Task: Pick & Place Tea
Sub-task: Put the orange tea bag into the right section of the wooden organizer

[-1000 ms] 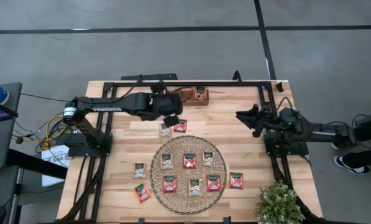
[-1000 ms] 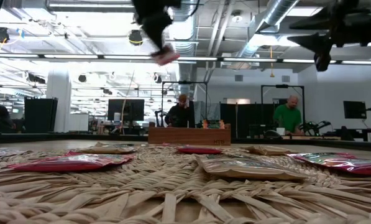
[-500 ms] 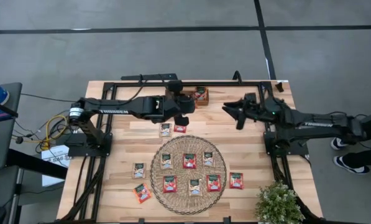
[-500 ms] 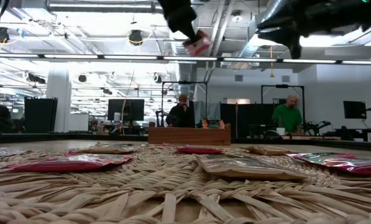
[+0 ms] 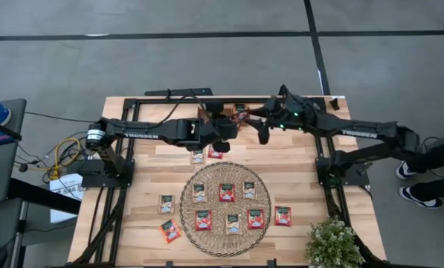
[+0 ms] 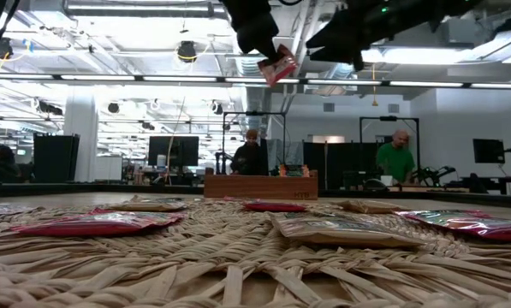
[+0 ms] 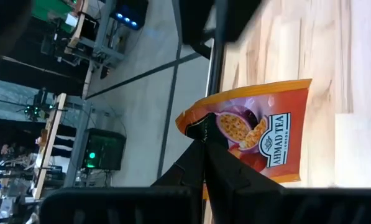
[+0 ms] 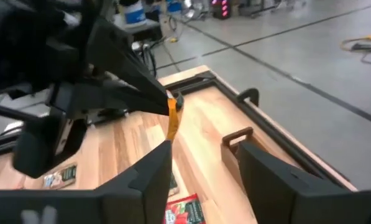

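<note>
Your left gripper (image 7: pixel 204 140) pinches an orange tea sachet (image 7: pixel 253 137) by one corner near the far edge, so it could slip before the spread-open right gripper (image 8: pixel 201 163) grabs it.

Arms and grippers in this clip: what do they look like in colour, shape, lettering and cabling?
Both arms are black, slim and jointed. The left arm carries white lettering along its forearm and a silver ring at its base joint; the right arm has fainter white lettering. Yellow and black cables trail from the left base. The right gripper shows two flat, dark wedge-shaped fingers.
</note>
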`<state>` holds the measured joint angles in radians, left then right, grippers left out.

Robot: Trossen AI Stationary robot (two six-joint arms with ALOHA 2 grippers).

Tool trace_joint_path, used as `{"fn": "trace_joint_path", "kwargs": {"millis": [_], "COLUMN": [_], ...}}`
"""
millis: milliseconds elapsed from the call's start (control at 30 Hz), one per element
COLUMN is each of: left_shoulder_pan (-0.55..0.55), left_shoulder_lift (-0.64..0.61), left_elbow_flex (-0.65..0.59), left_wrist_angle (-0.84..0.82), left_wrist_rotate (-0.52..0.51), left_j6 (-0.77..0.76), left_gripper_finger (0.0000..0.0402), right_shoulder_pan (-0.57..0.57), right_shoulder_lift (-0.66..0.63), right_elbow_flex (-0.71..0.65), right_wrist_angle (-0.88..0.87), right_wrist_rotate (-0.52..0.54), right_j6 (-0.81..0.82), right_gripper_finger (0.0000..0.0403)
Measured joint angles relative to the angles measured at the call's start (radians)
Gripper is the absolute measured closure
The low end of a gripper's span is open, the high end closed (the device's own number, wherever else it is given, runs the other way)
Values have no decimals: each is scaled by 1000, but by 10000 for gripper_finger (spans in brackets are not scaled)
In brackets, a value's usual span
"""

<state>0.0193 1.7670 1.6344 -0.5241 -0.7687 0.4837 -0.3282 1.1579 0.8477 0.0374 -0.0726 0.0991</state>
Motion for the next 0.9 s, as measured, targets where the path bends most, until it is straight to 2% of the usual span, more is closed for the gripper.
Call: {"fn": "trace_joint_path", "kwargs": {"millis": [200,433,667,900], "left_shoulder_pan": [0,0,9,14], "left_shoulder_lift": [-1,-2,-2,-2], "left_elbow_flex": [0,0,0,0], "left_wrist_angle": [11,3,-54,-65], "left_wrist_rotate": [12,30,-9,-10], "left_j6": [-1,-2,-2,-2], "left_gripper_finger": [401,401,401,401], "right_shoulder_pan": [-27,-29,-29,-27], "right_shoulder_lift": [102,158,144,138], "right_elbow_flex": [70,128,153,157], "right_wrist_angle": [5,4,-87,-89], "right_wrist_rotate": [-62,-116,-123,-139], "right_j6": [-26,-45,-57,-48], "right_gripper_finger": [193,194,202,200]}}
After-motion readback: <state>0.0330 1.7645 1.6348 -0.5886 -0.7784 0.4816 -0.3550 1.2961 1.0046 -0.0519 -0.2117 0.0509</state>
